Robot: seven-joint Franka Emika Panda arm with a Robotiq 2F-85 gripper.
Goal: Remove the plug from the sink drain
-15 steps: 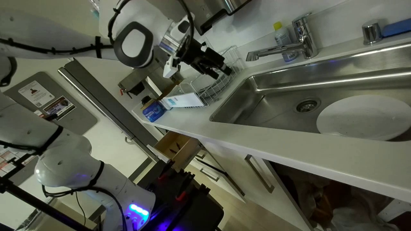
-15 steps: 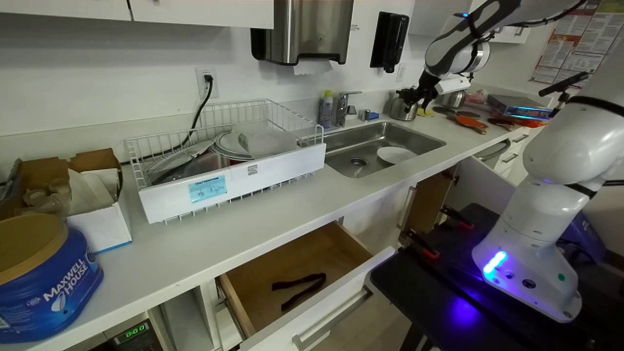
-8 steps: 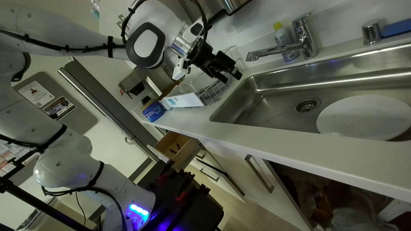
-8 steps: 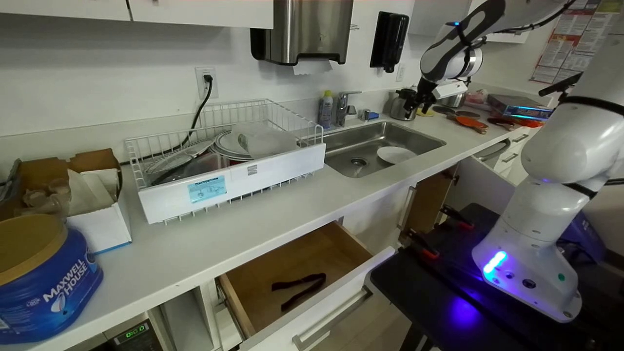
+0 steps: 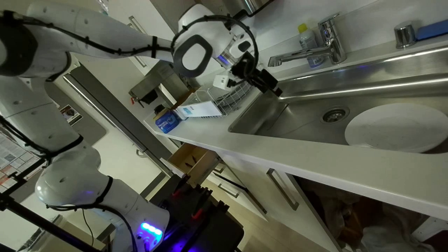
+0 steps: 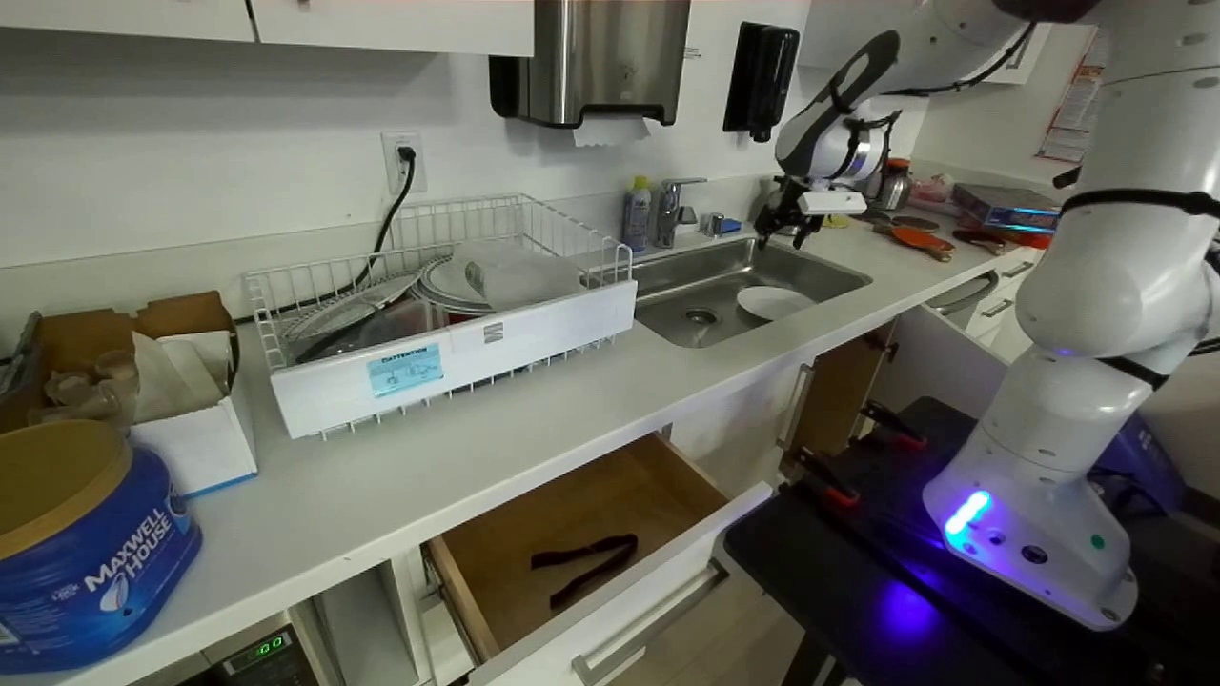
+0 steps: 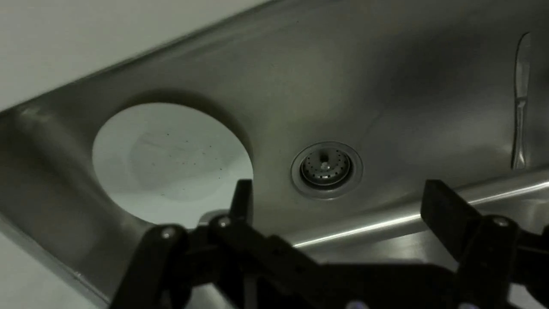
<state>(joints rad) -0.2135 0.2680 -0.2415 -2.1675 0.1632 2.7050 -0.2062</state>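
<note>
The white Franka Panda arm (image 5: pixel 75 185) is rounded, with a black cable (image 5: pixel 87 40) bound by black straps (image 5: pixel 106 190); its base (image 6: pixel 1053 510) bears a blue-white light strip (image 6: pixel 966 513) and a green dot (image 6: pixel 1098 541). The black Robotiq gripper (image 7: pixel 337 191) shows silvery screws (image 7: pixel 168 232).

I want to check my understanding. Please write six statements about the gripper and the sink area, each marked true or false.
1. The plug sits in the drain of the sink. True.
2. The gripper is shut on the plug. False: its jaws stand apart and hold nothing.
3. A knife lies in the sink. True.
4. The plate covers the drain. False: it lies beside the drain.
5. The yellow-capped bottle stands beside the faucet. True.
6. The dish rack stands inside the sink. False: it stands on the counter.
</note>
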